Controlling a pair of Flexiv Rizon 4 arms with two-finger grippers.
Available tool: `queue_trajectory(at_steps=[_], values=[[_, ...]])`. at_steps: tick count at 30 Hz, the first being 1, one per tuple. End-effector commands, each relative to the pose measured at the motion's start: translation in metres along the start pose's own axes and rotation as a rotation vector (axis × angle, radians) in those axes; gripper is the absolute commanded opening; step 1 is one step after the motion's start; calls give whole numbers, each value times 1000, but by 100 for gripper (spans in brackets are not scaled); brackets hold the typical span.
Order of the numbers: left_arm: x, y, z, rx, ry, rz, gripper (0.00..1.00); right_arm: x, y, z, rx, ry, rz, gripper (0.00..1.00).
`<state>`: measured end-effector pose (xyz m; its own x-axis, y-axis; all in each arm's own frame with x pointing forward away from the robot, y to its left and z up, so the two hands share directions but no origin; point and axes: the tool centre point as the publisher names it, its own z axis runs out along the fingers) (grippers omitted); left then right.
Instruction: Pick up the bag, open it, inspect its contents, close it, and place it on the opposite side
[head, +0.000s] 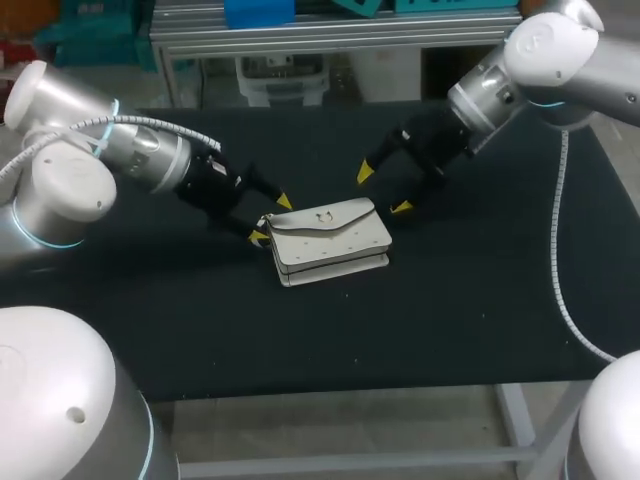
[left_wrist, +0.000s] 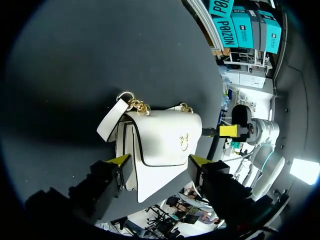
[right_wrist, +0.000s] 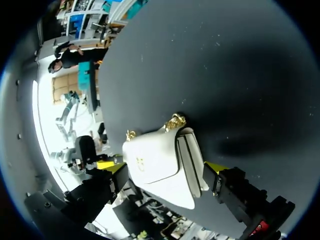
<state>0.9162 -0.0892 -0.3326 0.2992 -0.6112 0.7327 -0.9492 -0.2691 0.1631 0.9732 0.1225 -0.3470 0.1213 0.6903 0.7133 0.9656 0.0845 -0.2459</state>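
A white bag (head: 330, 240) with a gold clasp and a short gold chain (left_wrist: 135, 104) lies flat in the middle of the black table. My left gripper (head: 272, 219) stands open astride the bag's left end, one yellow tip beside the left edge and the other at the back edge. In the left wrist view the bag (left_wrist: 160, 145) fills the gap between the fingers of the left gripper (left_wrist: 160, 161). My right gripper (head: 384, 190) hangs open just behind the bag's right end. In its own view the bag (right_wrist: 160, 165) lies between the wide-spread fingers of the right gripper (right_wrist: 164, 167).
The black table (head: 450, 320) carries nothing but the bag. Bare cloth lies to the left, to the right and in front of it, down to the front edge (head: 380, 385).
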Motion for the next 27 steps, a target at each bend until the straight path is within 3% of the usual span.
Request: queue_trajectory(at_steps=[1,6,10,13,16,23,27], values=[[-2,-4,8,-3,4,-2,74,-4,6,12,152,27,1,100],[-6,-6,13,-13,7,-17,74,-1,1,22,174,43,-3,90],[-7,-7,14,-15,14,-17,71,0,0,27,177,51,-7,75],[-9,-8,15,-17,23,-21,61,2,-1,28,177,56,-12,62],[-10,-9,16,-19,30,-25,60,3,-1,29,180,59,-15,53],[-12,-16,25,-37,34,-51,48,0,-2,39,197,62,-8,48],[-13,-17,30,-43,30,-62,27,-4,-6,46,210,70,-5,46]])
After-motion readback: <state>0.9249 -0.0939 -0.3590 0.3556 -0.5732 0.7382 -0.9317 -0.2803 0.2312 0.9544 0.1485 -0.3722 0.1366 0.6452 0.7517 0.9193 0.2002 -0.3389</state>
